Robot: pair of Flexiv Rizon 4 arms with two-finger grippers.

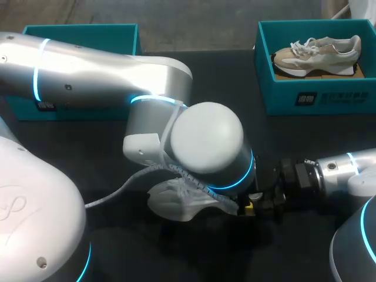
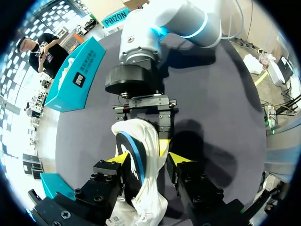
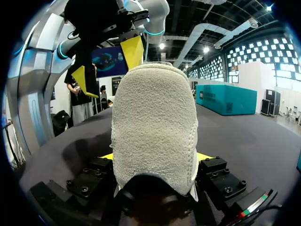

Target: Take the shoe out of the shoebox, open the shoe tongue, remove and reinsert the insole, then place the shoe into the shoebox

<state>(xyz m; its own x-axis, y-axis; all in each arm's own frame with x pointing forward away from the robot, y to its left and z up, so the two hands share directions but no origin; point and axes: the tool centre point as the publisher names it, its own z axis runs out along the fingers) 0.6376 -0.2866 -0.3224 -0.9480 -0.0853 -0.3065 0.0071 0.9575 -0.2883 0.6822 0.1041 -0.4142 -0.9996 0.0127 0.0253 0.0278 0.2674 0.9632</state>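
Shoe [image 1: 176,202] likely light, upper soft and crushable — right hand [image 3: 155,156] clamps one end from both sides, left hand [image 2: 149,160] astride it, closure unclear; better held at the stiffer sole edge.

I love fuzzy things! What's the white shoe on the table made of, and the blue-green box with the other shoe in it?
The white shoe is probably suede or a brushed fabric with a matte finish, since its surface looks nubby and fuzzy up close. The shoebox is likely cardboard, smooth and matte teal, with thin flat walls and sharp folded corners.
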